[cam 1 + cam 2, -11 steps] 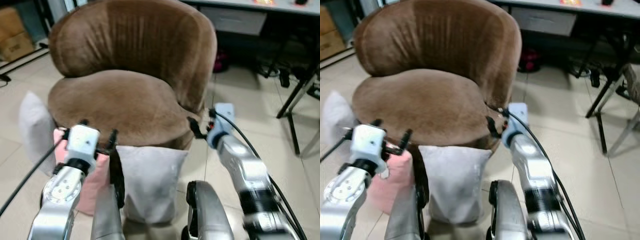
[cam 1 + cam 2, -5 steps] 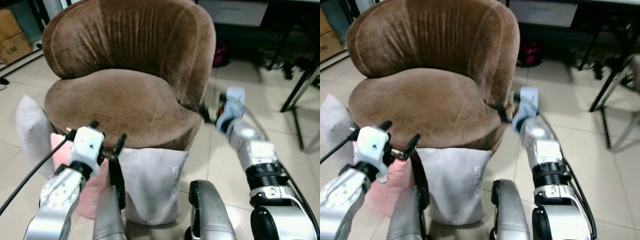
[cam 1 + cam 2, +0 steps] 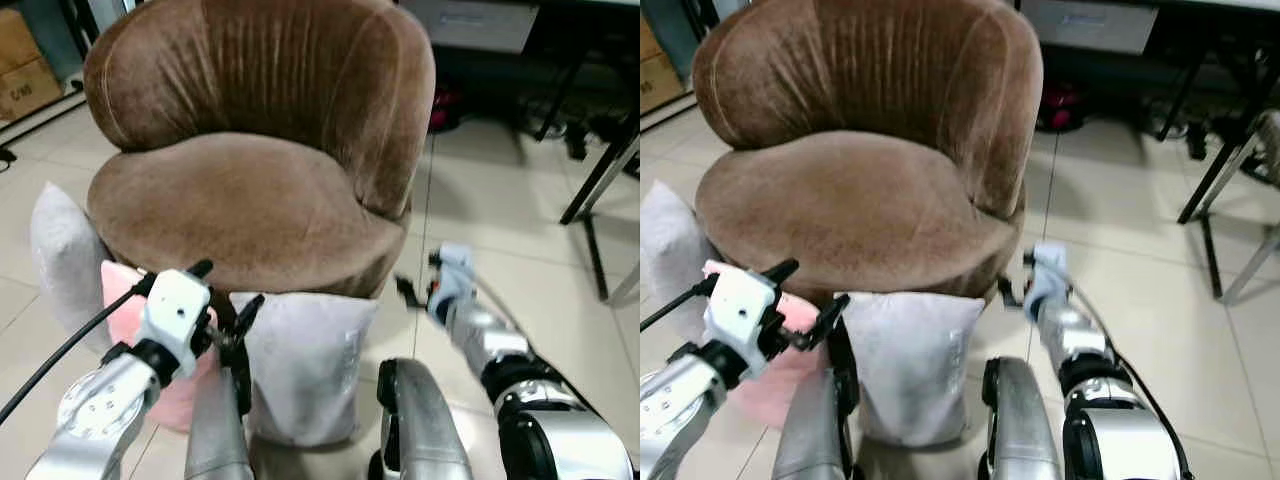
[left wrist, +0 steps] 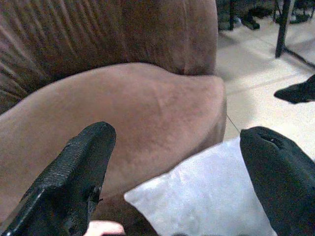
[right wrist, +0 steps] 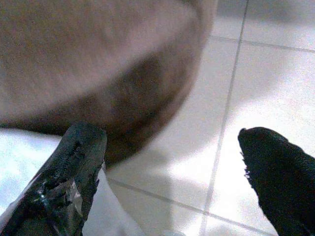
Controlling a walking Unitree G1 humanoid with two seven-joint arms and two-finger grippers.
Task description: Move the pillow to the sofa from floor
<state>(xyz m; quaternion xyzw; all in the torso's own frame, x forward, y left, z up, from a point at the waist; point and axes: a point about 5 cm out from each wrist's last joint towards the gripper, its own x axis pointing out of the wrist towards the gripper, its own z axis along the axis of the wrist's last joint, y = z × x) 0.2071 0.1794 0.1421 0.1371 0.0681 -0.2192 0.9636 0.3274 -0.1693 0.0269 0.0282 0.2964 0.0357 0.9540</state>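
White pillow [image 3: 305,365] leans upright on the floor against the front of the brown sofa [image 3: 250,170], the left gripper [image 3: 224,305] spread wide just above its top left corner, the right gripper [image 3: 415,290] also spread, beside the sofa's right base.
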